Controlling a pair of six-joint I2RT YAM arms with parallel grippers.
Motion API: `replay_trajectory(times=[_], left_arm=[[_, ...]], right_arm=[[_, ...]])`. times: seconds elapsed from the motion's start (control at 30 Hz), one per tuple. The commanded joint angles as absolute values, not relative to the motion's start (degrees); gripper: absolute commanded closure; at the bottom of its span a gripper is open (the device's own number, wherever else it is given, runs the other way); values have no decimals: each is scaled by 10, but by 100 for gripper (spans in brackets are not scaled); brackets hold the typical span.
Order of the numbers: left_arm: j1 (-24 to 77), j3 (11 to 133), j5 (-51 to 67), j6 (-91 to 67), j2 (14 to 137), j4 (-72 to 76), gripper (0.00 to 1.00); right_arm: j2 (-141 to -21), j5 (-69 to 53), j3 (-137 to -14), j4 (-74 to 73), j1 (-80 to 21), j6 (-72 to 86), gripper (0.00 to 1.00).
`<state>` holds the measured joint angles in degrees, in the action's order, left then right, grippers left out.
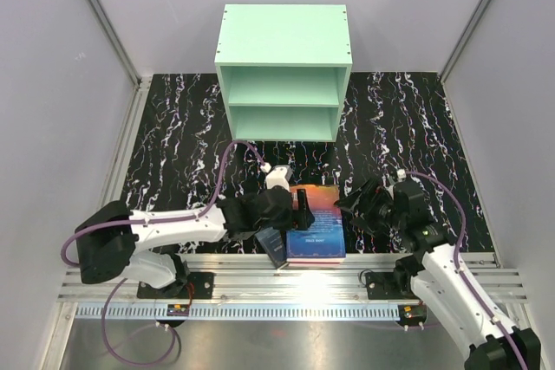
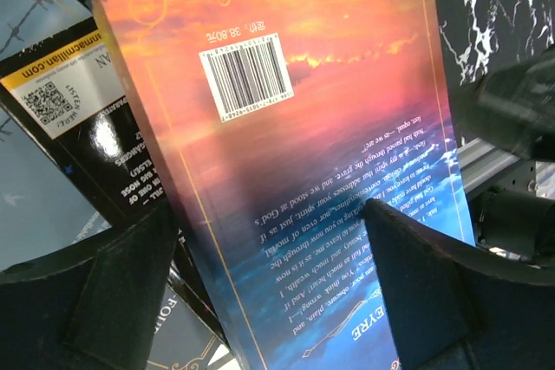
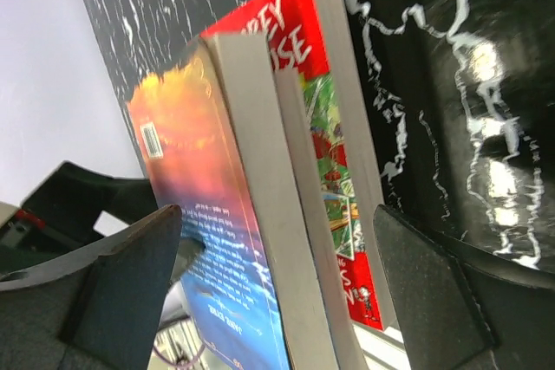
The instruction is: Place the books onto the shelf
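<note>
I have two arms on screen and one mint-green shelf [image 1: 283, 36] with two compartments, standing at the far side of the counter [image 1: 182, 127]. The books [image 1: 315, 230] are not on it. They lie in one loose pile at the near edge of the counter, well apart from the shelf and between my two hands.

On top is one book with a sunset cover [image 2: 303, 127], back side up, its barcode showing. In the left wrist view I count three more covers poking out from under it: one black book [image 2: 95, 127] with a yellow label, one slate-blue cover at the left edge, and one sliver of red at the top. That makes four I can be sure of. A dark blue corner at the bottom may be a fifth or part of the slate-blue one; I cannot tell which.

From the right wrist view the pile is edge-on and I count three page blocks: the sunset book, a thin one under it, and the red cartoon book [image 3: 295, 32] at the bottom.

The left hand [image 2: 269, 214] hangs just over the sunset cover with its two fingers spread apart, gripping nothing. The right hand [image 3: 277, 214] has its two fingers wide apart as well, one on each side of the pile's edge. I cannot tell if either finger touches a book.
</note>
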<state>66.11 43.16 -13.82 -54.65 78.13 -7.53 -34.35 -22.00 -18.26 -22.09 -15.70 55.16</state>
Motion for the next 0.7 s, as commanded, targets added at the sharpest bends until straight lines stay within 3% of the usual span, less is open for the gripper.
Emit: replay_trajectory(times=[0.0, 0.03, 0.1, 0.13, 0.27, 0.37, 0.67], left_arm=[[664, 443, -160, -552, 788, -57, 21], [664, 440, -161, -554, 788, -58, 35], [664, 440, -165, -555, 788, -63, 53], [664, 441, -167, -555, 788, -66, 68], [664, 447, -181, -557, 782, -92, 89], [667, 456, -200, -557, 769, -122, 100], [670, 475, -270, -543, 670, -220, 100]], right_arm=[[-347, -229, -176, -164, -188, 580, 0], [-351, -219, -176, -160, -195, 580, 0], [-367, -214, -179, -152, -203, 578, 0], [-372, -209, -180, -149, -210, 578, 0], [-395, -201, -192, -134, -229, 578, 0], [-401, -189, -199, -133, -244, 577, 0], [-403, -170, -211, -140, -266, 576, 0]])
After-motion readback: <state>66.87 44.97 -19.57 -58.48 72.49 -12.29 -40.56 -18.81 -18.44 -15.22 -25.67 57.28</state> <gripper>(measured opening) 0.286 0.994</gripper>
